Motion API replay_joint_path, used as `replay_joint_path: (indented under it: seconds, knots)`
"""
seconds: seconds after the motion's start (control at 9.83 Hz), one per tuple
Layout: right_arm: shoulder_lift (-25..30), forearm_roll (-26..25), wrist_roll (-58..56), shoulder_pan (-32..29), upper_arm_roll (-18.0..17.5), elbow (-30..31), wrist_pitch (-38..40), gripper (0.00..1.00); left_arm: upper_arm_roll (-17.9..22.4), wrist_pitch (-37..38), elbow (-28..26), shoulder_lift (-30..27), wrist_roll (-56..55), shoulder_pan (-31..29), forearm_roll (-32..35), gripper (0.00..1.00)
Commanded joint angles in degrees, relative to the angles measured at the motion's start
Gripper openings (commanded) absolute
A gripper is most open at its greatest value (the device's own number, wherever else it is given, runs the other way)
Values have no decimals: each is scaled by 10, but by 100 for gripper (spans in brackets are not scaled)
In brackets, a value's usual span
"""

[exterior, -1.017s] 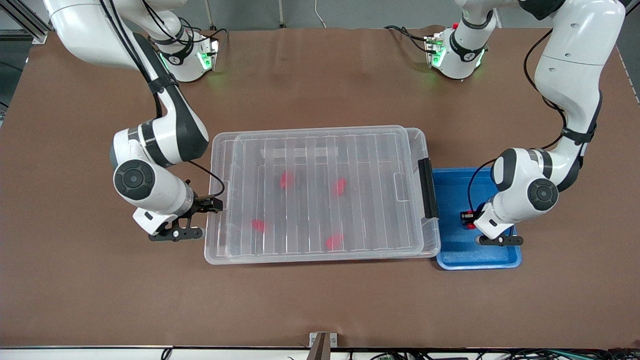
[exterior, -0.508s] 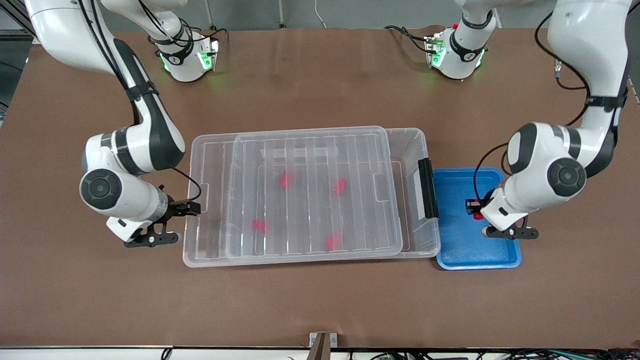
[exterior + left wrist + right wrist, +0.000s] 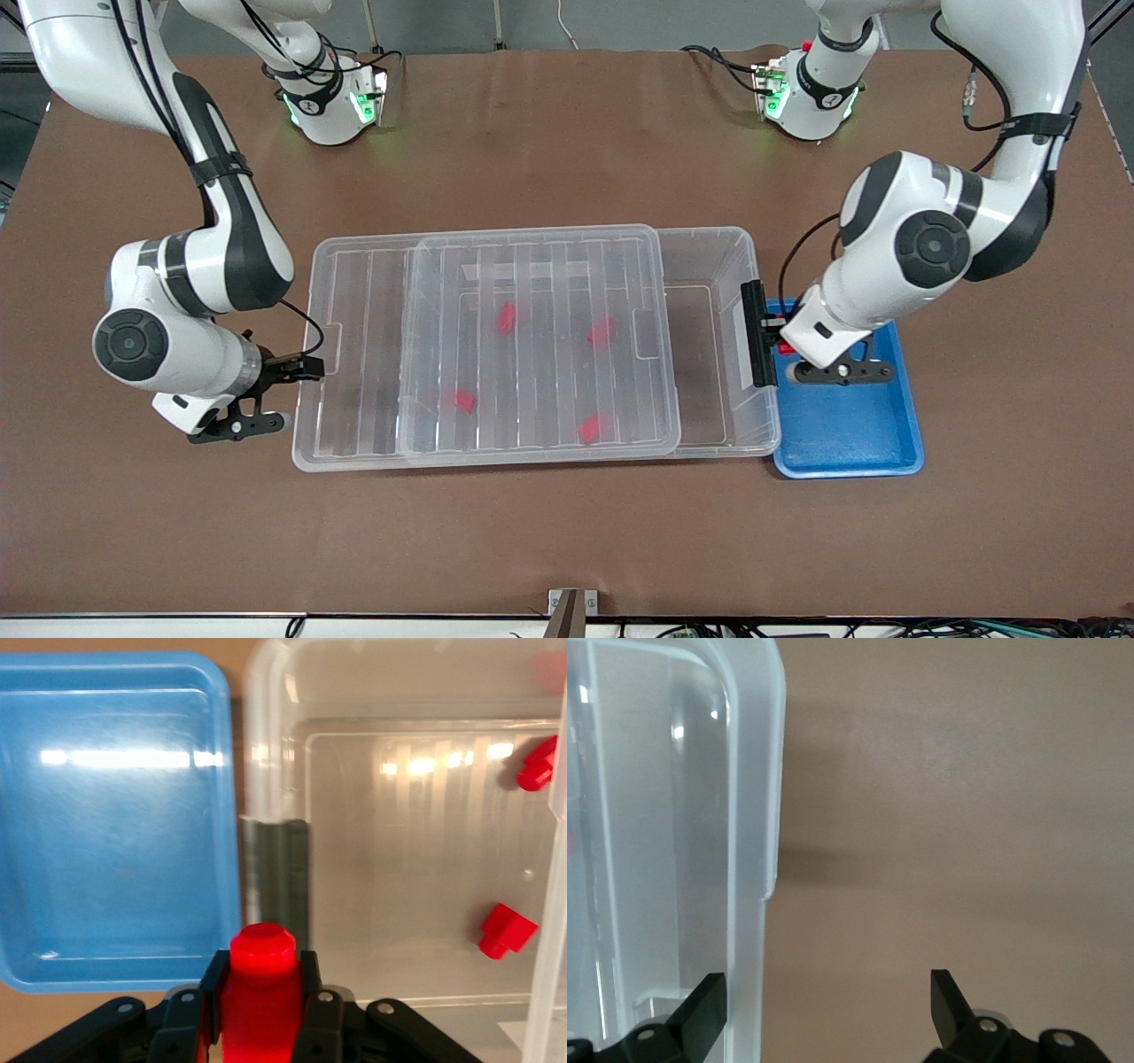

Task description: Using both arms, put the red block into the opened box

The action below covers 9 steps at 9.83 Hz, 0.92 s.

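Red block (image 3: 259,992), clamped in left pincer (image 3: 259,1010), moved toward box (image 3: 749,257) (right pincer (image 3: 828,992) gapes).

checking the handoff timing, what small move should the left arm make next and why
Probably carry the red block a little farther over the black handle and above the uncovered end of the box. The left gripper is shut on it at the blue tray edge, while the right gripper has the lid slid aside.

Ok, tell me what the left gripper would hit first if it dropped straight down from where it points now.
Probably the box's black handle: the left gripper, shut on the red block, hangs right above it, though depth is unclear.
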<state>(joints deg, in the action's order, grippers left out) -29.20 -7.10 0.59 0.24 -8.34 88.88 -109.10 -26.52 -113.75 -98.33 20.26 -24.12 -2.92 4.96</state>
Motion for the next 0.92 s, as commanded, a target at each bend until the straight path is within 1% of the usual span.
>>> replay_joint_path:
  seconds: [0.0, 0.31, 0.61, 0.71, 0.81]
  knots:
    - [12, -15, -37, -23, -4, 14, 5, 100, -21, -3, 7, 35, -25, 3, 6, 1]
    - [13, -15, -80, -45, -4, 13, 6, 100, -22, -58, 11, 78, -103, 60, 12, 1]
    - [16, -14, -76, -47, -5, 7, 13, 100, -22, -96, 8, 126, -118, 83, 12, 1]
    - [18, -7, -71, -45, -5, -6, 16, 100, -21, -107, 3, 137, -125, 91, 12, 1]
    - [26, -5, -52, -45, -7, -20, 36, 100, -20, -120, 1, 148, -136, 92, 13, 1]
